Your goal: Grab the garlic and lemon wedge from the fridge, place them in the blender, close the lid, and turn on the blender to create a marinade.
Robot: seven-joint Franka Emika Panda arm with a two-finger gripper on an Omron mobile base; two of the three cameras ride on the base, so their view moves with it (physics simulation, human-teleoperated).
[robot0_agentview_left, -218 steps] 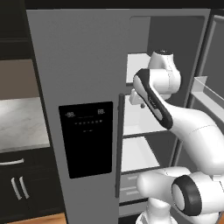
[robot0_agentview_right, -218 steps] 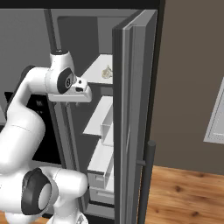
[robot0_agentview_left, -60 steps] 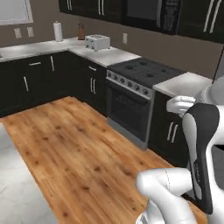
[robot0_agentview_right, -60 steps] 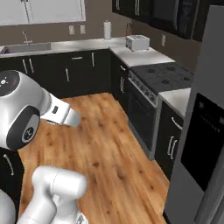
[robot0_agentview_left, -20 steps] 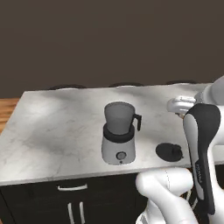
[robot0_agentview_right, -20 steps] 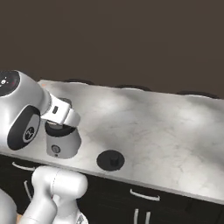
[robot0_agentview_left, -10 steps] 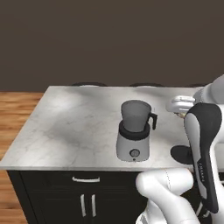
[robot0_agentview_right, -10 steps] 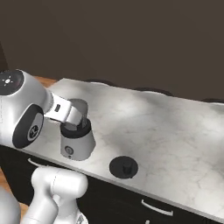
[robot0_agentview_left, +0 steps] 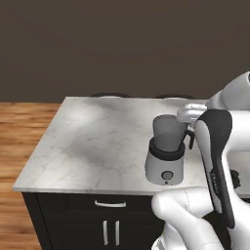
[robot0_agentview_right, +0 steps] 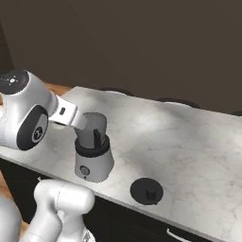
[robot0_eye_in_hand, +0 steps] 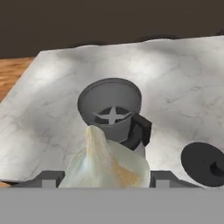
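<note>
Near the front edge of the marble counter (robot0_agentview_left: pixel 93 141) I see the blender (robot0_agentview_left: pixel 166 158), upright, knob facing front, jar uncovered. The lid (robot0_agentview_right: pixel 146 191) lies flat on the counter just beside the blender, closer to the front edge, apart from it. In the hand view I look down into the jar (robot0_eye_in_hand: pixel 110 104); the blades sit at the bottom and nothing else is in there. My gripper (robot0_eye_in_hand: pixel 105 177) has the jaws spread wide with the garlic (robot0_eye_in_hand: pixel 106 162) clamped between them, a pale bulb with its pointed tip toward the jar. The two dark fingertips (robot0_eye_in_hand: pixel 49 176) flank the bulb on either side. The garlic sits short of the jar mouth, on the near side of it, not inside. The jar handle (robot0_eye_in_hand: pixel 141 129) points toward the lid side. I can't see a lemon wedge anywhere. Dark cabinet fronts (robot0_agentview_left: pixel 102 224) run below the counter, with wood floor (robot0_agentview_left: pixel 19 141) off its left end.
</note>
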